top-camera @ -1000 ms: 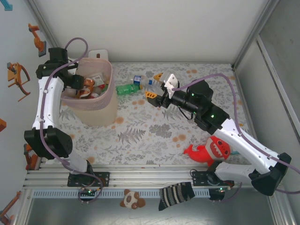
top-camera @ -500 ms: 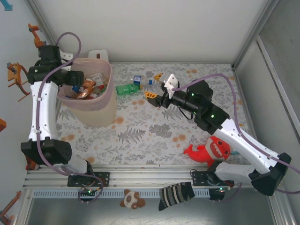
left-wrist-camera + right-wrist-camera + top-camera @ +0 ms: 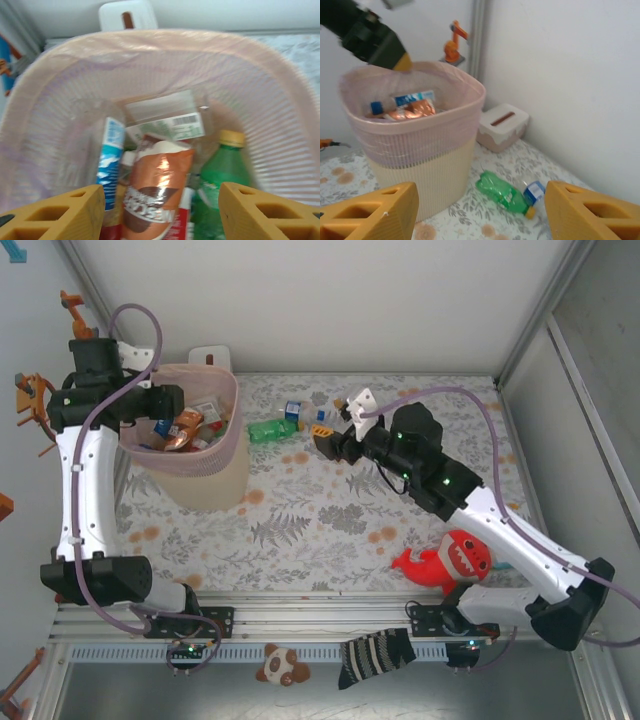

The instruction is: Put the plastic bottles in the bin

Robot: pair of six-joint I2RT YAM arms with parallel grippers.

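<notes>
The bin (image 3: 232, 455) stands at the back left and holds a shiny orange-brown pouch and plastic bottles: one with a blue label (image 3: 111, 155) and a green one with a yellow cap (image 3: 220, 175). My left gripper (image 3: 155, 426) hangs open above them over the bin's left side, nothing between its fingers (image 3: 55, 215). On the table right of the bin lie a green bottle (image 3: 268, 429) and a clear blue-labelled bottle (image 3: 293, 412). My right gripper (image 3: 332, 432) hovers open just right of them, with the green bottle (image 3: 502, 192) ahead between its fingers (image 3: 592, 215).
A small white box with a brown slot (image 3: 502, 125) sits behind the bin against the back wall. A red plush toy (image 3: 450, 560) lies at the front right beside the right arm. The floral table (image 3: 300, 530) stretches between bin and toy.
The left arm has risen and drawn back to the left over the bin; its jaws widened, then narrowed partway. The right gripper has shifted slightly toward the loose bottles.
</notes>
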